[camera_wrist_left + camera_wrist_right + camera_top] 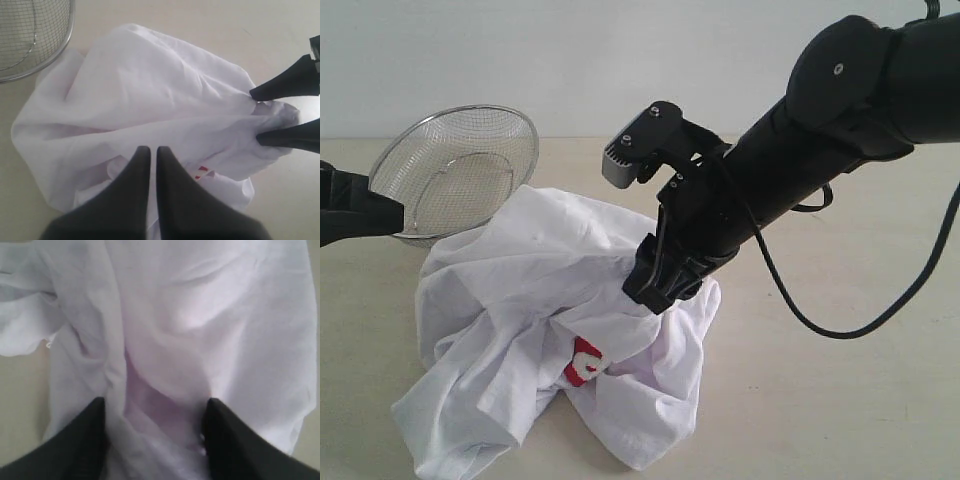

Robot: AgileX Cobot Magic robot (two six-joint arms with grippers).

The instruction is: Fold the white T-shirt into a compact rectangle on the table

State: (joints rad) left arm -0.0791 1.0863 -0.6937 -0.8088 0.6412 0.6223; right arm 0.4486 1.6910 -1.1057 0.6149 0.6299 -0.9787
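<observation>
The white T-shirt (520, 300) lies crumpled on the table (840, 400), with a patch of red lettering (585, 362) showing in a fold. My right gripper (660, 295) is well above the table at the shirt's right side. Its jaws stand apart with a ridge of white cloth (165, 390) bunched between them; in the left wrist view the right gripper (256, 116) straddles the same fold. My left gripper (153, 149) is shut on nothing and hangs above the shirt (150, 90). In the exterior view the left gripper (390, 215) comes in from the left edge.
A steel mesh bowl (455, 170) stands on the table just behind the shirt's far left corner, its rim (65, 45) close to the cloth. A black cable (840, 330) loops down from the right arm over the bare beige table on the right.
</observation>
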